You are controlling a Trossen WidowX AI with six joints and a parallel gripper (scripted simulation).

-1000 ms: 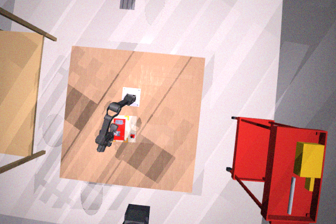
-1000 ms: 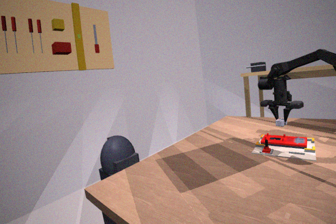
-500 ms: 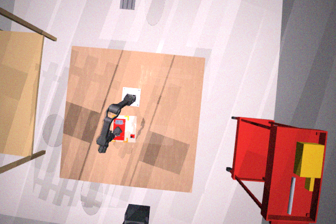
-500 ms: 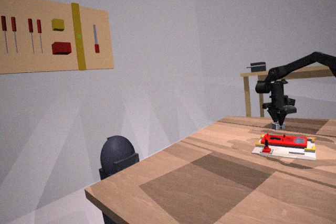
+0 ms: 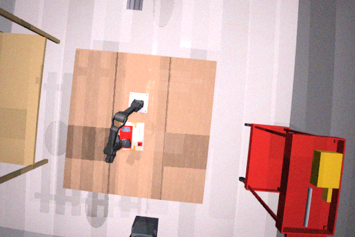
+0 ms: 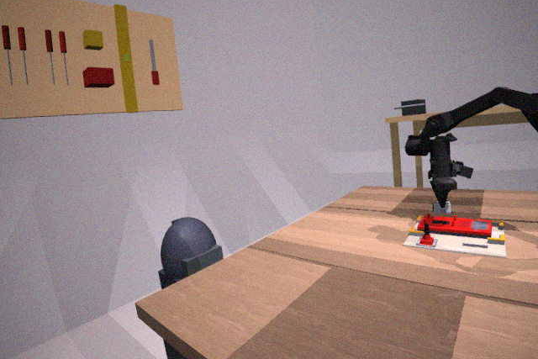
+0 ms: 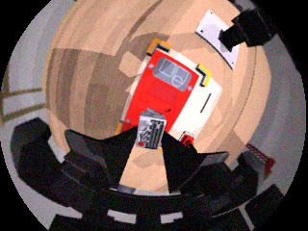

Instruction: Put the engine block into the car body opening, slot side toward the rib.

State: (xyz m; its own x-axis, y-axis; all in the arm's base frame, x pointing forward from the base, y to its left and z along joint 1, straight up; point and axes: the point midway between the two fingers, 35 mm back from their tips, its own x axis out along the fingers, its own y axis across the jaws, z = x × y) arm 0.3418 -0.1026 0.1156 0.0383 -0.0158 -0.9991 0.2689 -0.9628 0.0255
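The red car body (image 5: 126, 136) (image 6: 471, 226) (image 7: 181, 103) lies on the white base board (image 5: 138, 131) (image 6: 451, 248) (image 7: 194, 108) between yellow corner brackets. Its dark opening (image 6: 440, 222) shows in the exterior view; the block hides it in the wrist view. My gripper (image 6: 442, 206) (image 7: 149, 131) is shut on the grey engine block (image 6: 436, 208) (image 7: 151, 128) and holds it above the car body, near the opening's end. In the wrist view dark slots run along the block's right half. The rib cannot be made out. In the top view the arm hides the block.
A small red fixture (image 5: 139, 144) (image 6: 427, 240) (image 7: 188, 140) stands on the base board beside the car body, with a dark upright part above it. Small pegs rise from the car body. The arm's white mounting plate (image 5: 145, 96) (image 7: 210, 24) is beyond the board's windscreen end.
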